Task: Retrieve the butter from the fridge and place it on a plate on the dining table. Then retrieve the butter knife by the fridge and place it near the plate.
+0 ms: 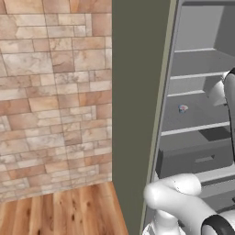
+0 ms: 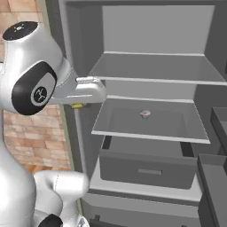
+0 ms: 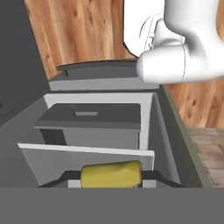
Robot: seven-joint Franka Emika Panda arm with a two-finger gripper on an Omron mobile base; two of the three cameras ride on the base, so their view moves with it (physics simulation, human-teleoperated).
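My claw point(image 3: 111, 181) is pinched on the butter point(image 3: 111, 173): in the hand view the yellow stick lies crosswise between my dark tips, jaws drawn in against its sides, and it sits right at the hand, over the front edge of a white shelf point(image 3: 87, 151) of the fridge point(image 2: 150, 66). In the right base view a sliver of yellow point(image 2: 78, 106) shows under my hand, at the left edge of the fridge opening, level with the middle shelf. So I judge the butter lifted and the step in hand to be carrying it out. To do this well: hold the pinch as it is, since the stick is soft-looking and short and could twist if I squeeze harder or let go a little. Draw straight back from the fridge, away from the shelf lip, before any turn; the drawer point(image 3: 89, 116) below and the door edge point(image 1: 158, 114) beside the opening are both near enough to clip. A small round white item point(image 2: 145, 114) sits further in on the middle shelf, well apart from my hand; leave it. Plate, table and knife I cannot place from here.
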